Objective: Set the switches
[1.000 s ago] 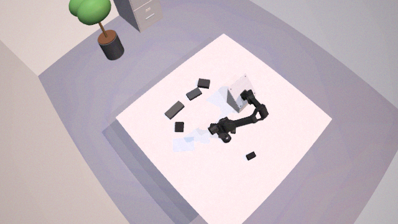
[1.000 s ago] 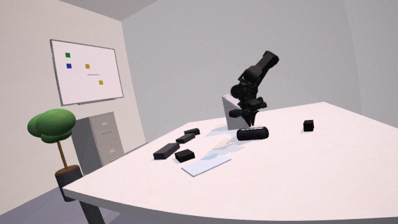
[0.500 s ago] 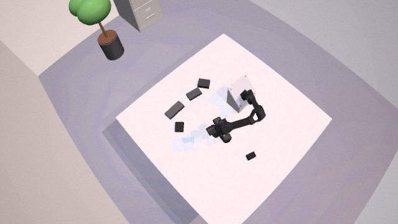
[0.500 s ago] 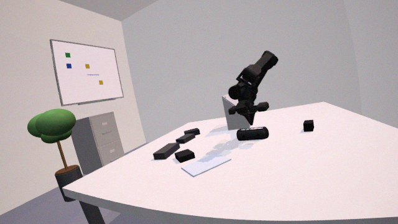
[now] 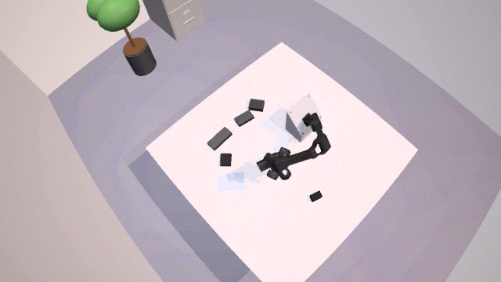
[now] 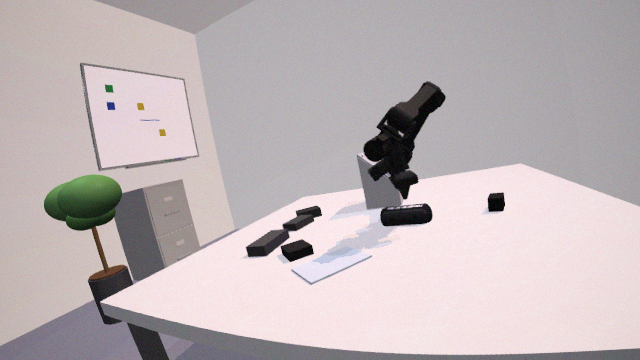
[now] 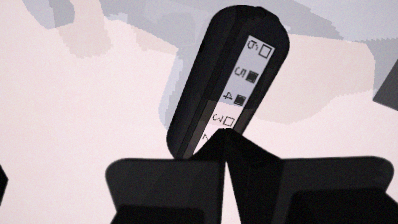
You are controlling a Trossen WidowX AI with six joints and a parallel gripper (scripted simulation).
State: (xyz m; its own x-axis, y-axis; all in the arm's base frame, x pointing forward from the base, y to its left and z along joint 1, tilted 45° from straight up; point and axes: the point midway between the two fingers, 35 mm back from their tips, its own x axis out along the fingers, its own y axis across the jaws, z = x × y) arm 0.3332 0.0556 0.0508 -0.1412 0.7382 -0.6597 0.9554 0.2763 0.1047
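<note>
The dark controller unit lies underside up on the bench. In the wrist view it slants from upper right to lower left, its white label facing the camera. Squares 6 and 3 are empty, 5 and 4 are filled; 2 is partly covered and 1 is hidden by the fingers. The rocker switches face away and are not seen. My gripper is shut with nothing between its fingertips. It is just above the unit, overlapping its lower end in the wrist view. In the top view the arm largely hides the unit.
Several dark modules, among them a long one and a square one, lie left of the arm. A pale flat plate lies nearby. A small black block lies right. A grey slanted panel stands behind.
</note>
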